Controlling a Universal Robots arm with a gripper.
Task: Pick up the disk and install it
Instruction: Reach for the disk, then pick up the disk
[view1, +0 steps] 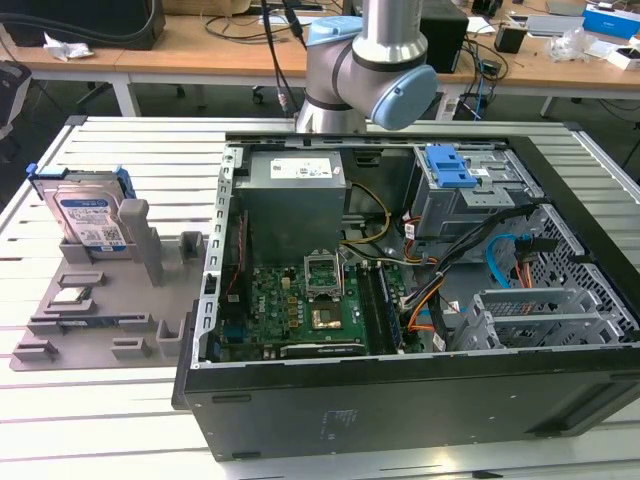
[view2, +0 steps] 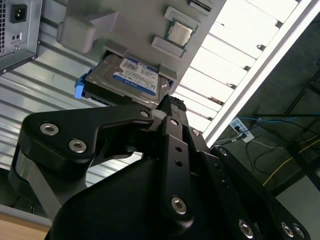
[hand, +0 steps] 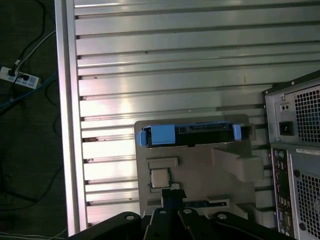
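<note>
disk: the disk (view1: 88, 215) stands on its edge in a slot of a grey holder (view1: 100, 310), at the exterior view's left, well apart from the open computer case (view1: 400, 400).
facing: its labelled flat side looks toward the exterior camera; the blue carrier frame goes around its rim.
long axis: in the first wrist view, its long top edge (hand: 190, 135) runs along the slot.
hand: the black hand (view2: 171, 107) hangs above the holder, apart from the disk; its fingers are pressed together.
neighbours: 1 grey post (view1: 140, 235) rises just beside the disk, on the side of the case; 1 small square chip (view1: 72, 296) lies flat on the holder, near.
in the way: the case wall stands between the disk and the grey cage with the blue latch (view1: 450, 165).
arm: the arm (view1: 370, 60) rises behind the case.
surface: a tabletop (view1: 120, 150) of pale metal slats.
room: wooden desks with cables behind; a power strip (hand: 20, 77) on the dark floor.
</note>
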